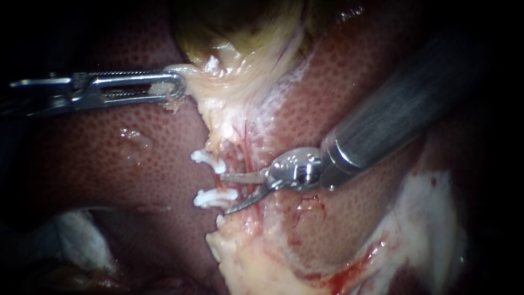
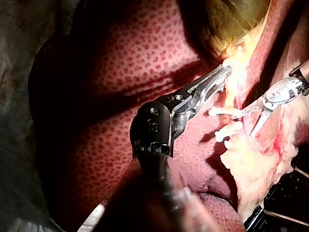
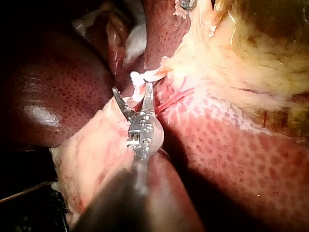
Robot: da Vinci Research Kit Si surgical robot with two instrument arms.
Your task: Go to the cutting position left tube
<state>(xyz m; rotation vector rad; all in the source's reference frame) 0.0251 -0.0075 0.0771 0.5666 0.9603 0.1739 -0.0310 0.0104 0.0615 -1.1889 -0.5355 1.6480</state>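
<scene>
Jaws of the right instrument (image 1: 225,193) are seen wide open at the clipped tube (image 1: 236,158), with the lower clip (image 1: 214,198) apparently between the blades. The approach is judged nearly done; only a small shift between the clips seems left. Jaws of the left instrument (image 1: 176,87) are closed on the gallbladder (image 1: 240,71). Two instruments, two clips (image 1: 207,160) and one tube are counted.

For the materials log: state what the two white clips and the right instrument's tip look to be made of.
The upper clip and lower clip: likely plastic, opaque white with a soft sheen, no metallic glint. The right instrument: metal, seemingly steel, its tip bright and polished with sharp highlights, its shaft a duller brushed grey.
</scene>
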